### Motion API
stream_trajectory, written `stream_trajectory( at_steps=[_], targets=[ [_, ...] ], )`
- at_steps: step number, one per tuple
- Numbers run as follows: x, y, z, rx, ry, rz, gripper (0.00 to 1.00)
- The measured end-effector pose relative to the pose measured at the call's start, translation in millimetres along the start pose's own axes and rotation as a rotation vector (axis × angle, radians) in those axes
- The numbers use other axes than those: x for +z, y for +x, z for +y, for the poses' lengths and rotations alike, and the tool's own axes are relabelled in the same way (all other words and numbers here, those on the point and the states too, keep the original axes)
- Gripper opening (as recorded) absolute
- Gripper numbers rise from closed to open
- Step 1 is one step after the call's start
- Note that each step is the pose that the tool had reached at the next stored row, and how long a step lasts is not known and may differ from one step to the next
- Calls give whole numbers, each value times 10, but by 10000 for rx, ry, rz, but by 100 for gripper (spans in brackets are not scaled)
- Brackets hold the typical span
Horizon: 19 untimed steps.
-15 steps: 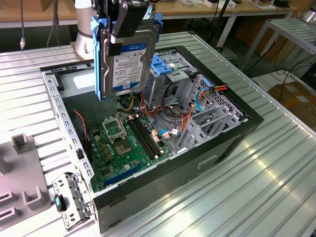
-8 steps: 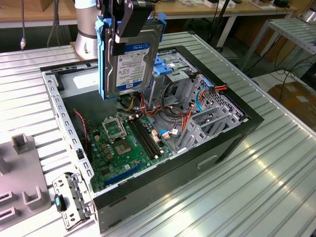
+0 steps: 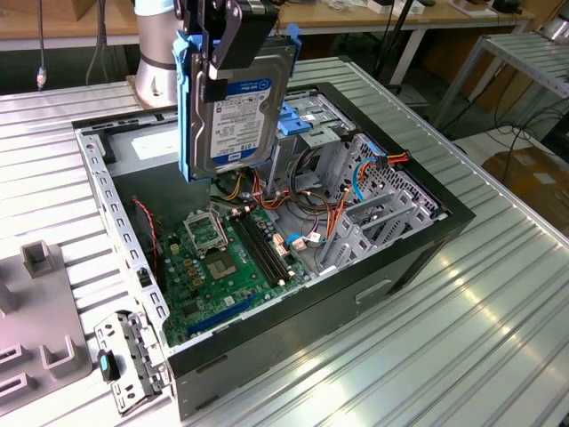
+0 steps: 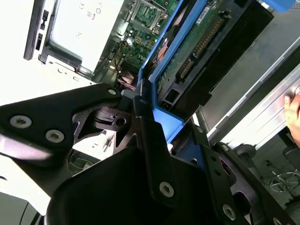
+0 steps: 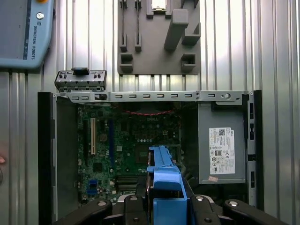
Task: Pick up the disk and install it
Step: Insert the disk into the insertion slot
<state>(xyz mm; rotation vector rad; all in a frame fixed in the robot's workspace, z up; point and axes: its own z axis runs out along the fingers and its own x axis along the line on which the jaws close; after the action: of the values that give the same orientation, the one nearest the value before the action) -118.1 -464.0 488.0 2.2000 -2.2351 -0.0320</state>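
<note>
At the near edge of the ridged metal worktop (image 3: 462, 338), as the exterior view shows it, a loose perforated metal bracket (image 3: 129, 360) lies just beside the near corner of the open computer case (image 3: 356, 302). A grey fixture plate (image 3: 36, 347) with raised blocks sits at the near corner on the exterior view's left. The case lies on its side in the middle of the worktop with its cover off. The green motherboard (image 3: 213, 267) occupies its floor, with bundled cables running from it to the metal drive cage (image 3: 333, 138) on the exterior view's right. The disk (image 3: 238, 102) is suspended above the far half of the case, clear of the parts below. It stands upright on its short edge, leaning slightly, with its white label facing the exterior camera. The gripper (image 3: 229, 49) holds it from above. The jaws are closed on the drive's broad faces, inside the blue rail frame (image 3: 185, 107) clipped around it. In the second wrist view the black fingers (image 4: 150, 140) clamp the drive itself, and the green circuit-board side of the disk (image 4: 197, 47) is exposed. Beyond the disk, the grey power supply (image 3: 147, 147) fills the far corner of the case. In the first wrist view a teach pendant (image 5: 23, 33) lies on the worktop, well apart from the case. In the second wrist view a person's hand (image 4: 294, 110) shows over the ridged surface.
</note>
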Motion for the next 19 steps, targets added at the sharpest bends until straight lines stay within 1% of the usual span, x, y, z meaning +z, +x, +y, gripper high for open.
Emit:
stream_trajectory(
  at_steps=[6, 13, 16, 17, 19],
  targets=[
    [-1, 67, -1, 1, 0, 1, 37],
    [-2, 167, -2, 1, 0, 0, 37],
    [-3, 234, -4, 1, -1, 1, 37],
    [-3, 273, -4, 1, 0, 0, 37],
    [-4, 305, -5, 0, 0, 1, 37]
  ],
)
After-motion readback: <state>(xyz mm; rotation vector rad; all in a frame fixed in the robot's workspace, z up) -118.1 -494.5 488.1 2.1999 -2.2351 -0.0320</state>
